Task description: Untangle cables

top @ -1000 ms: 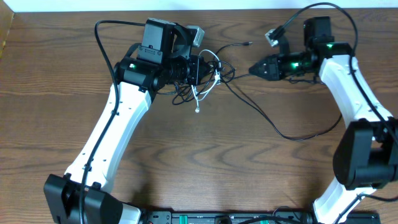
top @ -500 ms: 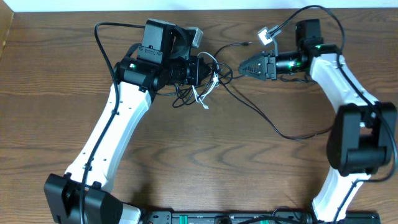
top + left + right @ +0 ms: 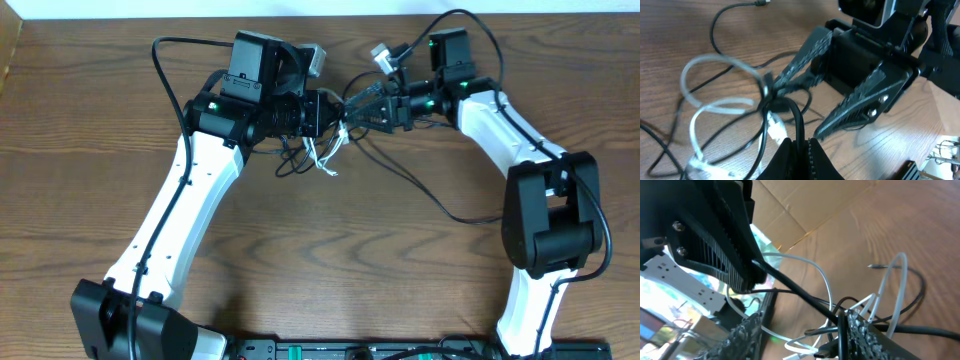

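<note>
The cables (image 3: pixel 322 148) lie tangled at the back middle of the table: black cords and a white one (image 3: pixel 715 105) in loops. My left gripper (image 3: pixel 328 112) is shut on a black cable (image 3: pixel 799 125), seen between its fingers in the left wrist view (image 3: pixel 800 147). My right gripper (image 3: pixel 356 104) is open, its fingers reaching into the tangle right in front of the left gripper. It shows open in the left wrist view (image 3: pixel 792 107). In the right wrist view (image 3: pixel 802 322) black and white loops (image 3: pixel 860 305) pass between its fingers.
One long black cable (image 3: pixel 450 208) trails from the tangle across the table to the right. Another black end with a plug (image 3: pixel 398 71) lies behind the grippers. The table's far edge (image 3: pixel 330 14) is close behind both arms.
My right gripper has swung left from the right side of the table into the tangle, close to the left gripper. The left arm has stayed put; the loose cable ends shifted slightly.
</note>
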Robot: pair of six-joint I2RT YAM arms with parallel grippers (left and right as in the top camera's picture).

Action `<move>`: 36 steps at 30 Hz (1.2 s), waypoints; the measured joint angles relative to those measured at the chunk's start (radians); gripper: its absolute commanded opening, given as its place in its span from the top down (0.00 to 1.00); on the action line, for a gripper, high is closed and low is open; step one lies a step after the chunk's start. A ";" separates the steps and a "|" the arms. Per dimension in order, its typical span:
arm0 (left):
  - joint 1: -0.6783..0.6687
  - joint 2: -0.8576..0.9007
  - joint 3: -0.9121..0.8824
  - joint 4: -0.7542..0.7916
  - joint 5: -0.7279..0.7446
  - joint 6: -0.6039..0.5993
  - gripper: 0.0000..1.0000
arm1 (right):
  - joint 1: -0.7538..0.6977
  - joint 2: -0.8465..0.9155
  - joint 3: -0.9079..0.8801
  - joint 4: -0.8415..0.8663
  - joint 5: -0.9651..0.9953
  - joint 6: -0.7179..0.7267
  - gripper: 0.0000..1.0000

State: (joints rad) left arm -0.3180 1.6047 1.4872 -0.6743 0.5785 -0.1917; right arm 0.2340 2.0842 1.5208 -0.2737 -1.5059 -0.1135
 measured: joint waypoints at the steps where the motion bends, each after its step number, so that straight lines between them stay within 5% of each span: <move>1: 0.000 0.000 0.000 0.000 0.000 0.000 0.93 | 0.003 0.000 0.000 0.000 -0.001 0.008 0.58; 10: 0.006 0.000 0.000 0.000 -0.013 -0.018 0.93 | -0.004 0.000 0.000 -0.022 -0.005 0.078 0.99; 25: 0.048 0.000 0.000 -0.019 -0.027 -0.053 0.93 | -0.075 -0.026 0.000 -0.068 0.042 0.170 0.99; 36: 0.047 0.001 0.000 -0.025 -0.027 -0.071 0.93 | -0.096 -0.043 0.004 -0.470 0.653 0.209 0.99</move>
State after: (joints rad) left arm -0.2710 1.6054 1.4872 -0.6994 0.5510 -0.2626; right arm 0.1383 2.0407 1.5249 -0.7433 -0.8532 0.0956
